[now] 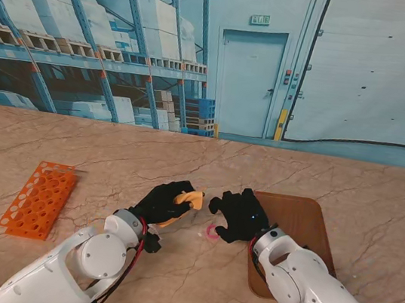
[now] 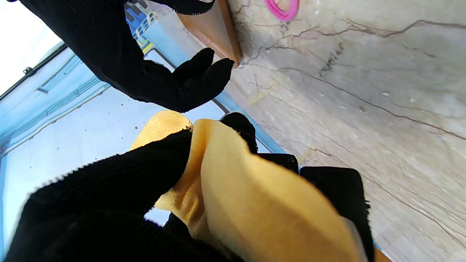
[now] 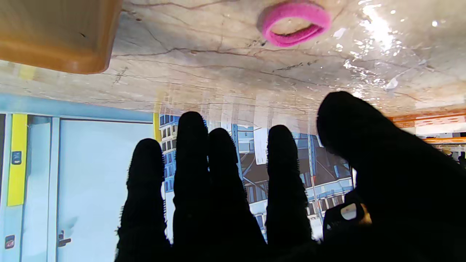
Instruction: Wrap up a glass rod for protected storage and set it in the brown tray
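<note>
My left hand [image 1: 167,201] grips the soft tan foam wrap [image 1: 189,199] above the bench [image 1: 111,153], folded, with no glass rod showing in it; my right hand [image 1: 239,215] hovers open, brown tray [image 1: 306,220] at three o'clock.

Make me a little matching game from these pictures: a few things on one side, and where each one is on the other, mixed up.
Things:
1. orange rack
2. pink band
3. brown tray
4. yellow foam sheet

Places:
A. held in the left hand
B. on the table between the two hands
C. far left on the table
D. partly under the right arm

Pairs: 1-C, 2-B, 3-D, 4-A
</note>
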{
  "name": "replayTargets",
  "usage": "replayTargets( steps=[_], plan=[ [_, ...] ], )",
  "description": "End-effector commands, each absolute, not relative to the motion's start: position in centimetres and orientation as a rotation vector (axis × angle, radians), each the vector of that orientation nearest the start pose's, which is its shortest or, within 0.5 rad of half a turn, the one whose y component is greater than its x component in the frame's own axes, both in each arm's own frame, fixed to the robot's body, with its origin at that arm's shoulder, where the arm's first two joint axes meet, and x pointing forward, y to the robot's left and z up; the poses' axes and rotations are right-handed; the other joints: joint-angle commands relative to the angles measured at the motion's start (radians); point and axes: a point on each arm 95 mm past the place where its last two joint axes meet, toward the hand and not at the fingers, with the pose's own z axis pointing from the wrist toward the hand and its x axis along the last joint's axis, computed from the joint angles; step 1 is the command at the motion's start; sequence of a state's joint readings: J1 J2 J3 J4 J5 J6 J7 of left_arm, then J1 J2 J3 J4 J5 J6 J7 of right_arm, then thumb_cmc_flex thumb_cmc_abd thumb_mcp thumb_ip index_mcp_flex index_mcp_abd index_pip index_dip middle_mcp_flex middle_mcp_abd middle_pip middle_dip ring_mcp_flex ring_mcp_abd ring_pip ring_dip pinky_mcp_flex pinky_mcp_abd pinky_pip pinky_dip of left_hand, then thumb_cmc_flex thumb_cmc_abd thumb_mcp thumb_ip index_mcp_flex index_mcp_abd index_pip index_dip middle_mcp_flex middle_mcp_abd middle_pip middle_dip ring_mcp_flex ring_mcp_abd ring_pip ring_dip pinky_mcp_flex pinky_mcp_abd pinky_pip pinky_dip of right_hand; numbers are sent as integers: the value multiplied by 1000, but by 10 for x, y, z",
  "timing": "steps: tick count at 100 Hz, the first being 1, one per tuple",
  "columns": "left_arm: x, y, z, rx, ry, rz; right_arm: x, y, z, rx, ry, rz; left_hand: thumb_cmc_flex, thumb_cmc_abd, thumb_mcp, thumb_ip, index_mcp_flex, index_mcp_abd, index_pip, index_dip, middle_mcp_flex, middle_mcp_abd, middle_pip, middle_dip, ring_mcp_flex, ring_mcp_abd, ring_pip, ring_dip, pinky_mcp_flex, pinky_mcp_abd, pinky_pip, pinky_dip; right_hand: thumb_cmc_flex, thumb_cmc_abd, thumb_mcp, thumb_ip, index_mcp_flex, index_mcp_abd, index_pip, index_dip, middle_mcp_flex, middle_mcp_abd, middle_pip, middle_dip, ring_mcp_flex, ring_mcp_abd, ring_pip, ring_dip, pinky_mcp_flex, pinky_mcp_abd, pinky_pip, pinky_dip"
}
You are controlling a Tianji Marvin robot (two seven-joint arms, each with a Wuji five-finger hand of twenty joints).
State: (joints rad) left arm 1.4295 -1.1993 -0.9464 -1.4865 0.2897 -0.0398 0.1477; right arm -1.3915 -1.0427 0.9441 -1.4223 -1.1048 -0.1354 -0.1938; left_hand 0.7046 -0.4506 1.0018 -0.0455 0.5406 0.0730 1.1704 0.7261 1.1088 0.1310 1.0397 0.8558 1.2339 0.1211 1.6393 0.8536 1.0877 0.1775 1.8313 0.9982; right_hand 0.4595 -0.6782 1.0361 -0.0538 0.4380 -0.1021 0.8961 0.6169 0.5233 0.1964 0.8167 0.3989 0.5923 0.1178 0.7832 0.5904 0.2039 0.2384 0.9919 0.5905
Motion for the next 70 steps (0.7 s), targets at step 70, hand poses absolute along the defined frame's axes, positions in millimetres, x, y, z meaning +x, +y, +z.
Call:
replayTargets(
  steps=[70],
  plan=[
    [401,-95,-345,-1829,1126,-2017,435,48,-371,752,1805,1475,30,-3,8,50,7,-3,23,-7,44,55,6,9,35,55,99,3,28,-66,263,43,-37,26,-21,39,-116,50,-9,-60,-116,24,73,25,-41,-16,54,-24,7,-32,103,-48]
  ],
)
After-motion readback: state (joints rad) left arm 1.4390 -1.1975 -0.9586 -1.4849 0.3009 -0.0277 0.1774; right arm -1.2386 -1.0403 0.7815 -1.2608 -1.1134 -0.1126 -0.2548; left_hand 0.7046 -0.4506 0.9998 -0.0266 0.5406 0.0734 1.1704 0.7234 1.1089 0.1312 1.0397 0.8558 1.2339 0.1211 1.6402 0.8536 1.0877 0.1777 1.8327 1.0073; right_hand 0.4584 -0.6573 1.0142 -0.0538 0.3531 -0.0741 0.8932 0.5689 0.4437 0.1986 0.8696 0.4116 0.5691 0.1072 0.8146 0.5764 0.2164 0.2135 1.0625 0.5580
